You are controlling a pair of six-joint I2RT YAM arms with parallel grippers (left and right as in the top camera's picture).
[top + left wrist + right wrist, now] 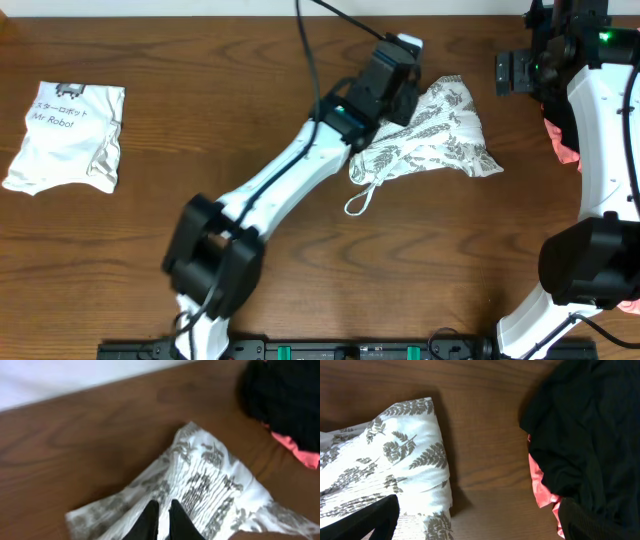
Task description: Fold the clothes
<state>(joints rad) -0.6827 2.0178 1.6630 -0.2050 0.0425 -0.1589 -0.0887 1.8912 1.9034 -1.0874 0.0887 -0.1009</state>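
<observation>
Left wrist view: at the bottom edge the left gripper point(161, 512) is clenched. Its two dark fingers nearly touch, with a pinch of the clothes point(210, 475) between them. The fern-printed white fabric gathers in pleats toward the tips and spreads away to the centre and lower right. Beyond it lies the brown table point(90, 445). In the upper right corner a black garment point(285, 400) lies over a pink garment point(300, 455), apart from the clothes.

Right wrist view: the right gripper point(479, 507) stands released, one finger in each lower corner. The finger at lower left overlaps the edge of the clothes, the other sits over the black garment, and bare wood lies between.

Overhead, the clothes lie crumpled right of centre near the top, with the left gripper on their upper left part. A white shirt point(70, 135) lies at far left.
</observation>
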